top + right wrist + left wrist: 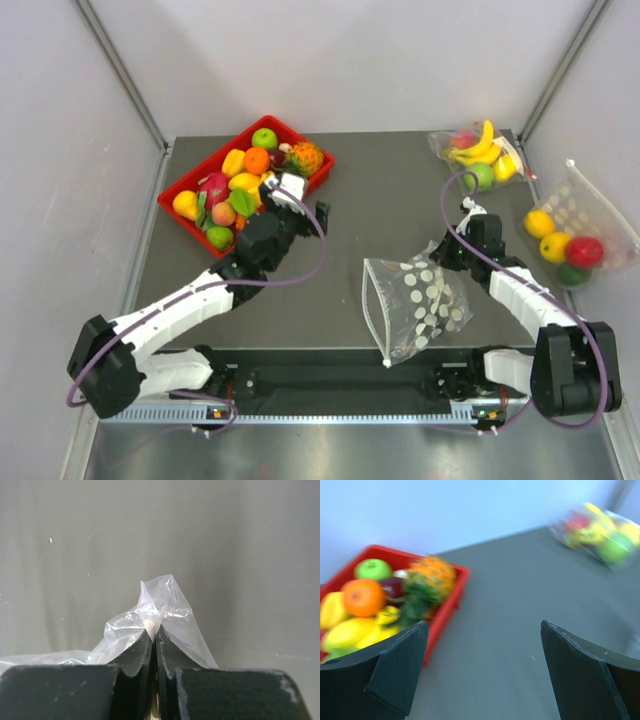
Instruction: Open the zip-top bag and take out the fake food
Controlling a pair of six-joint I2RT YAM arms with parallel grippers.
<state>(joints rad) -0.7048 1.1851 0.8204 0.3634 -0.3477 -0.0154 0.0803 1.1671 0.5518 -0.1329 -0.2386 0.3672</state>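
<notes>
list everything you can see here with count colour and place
table: 1, dark grey, under everything
tray: 1, red, table's far left
fruit: many, mixed colours, piled in tray
zip bag: 1, clear with pale dots, near centre, looks empty
banana bag: 1, clear, bananas and green apple inside, far right corner
big dotted bag: 1, clear, yellow, red, green fruit inside, right side
left arm: 1, white and black, reaching towards tray
right arm: 1, white and black, reaching to zip bag
left hand: 1, black, open, by tray
right hand: 1, black, shut on zip bag
</notes>
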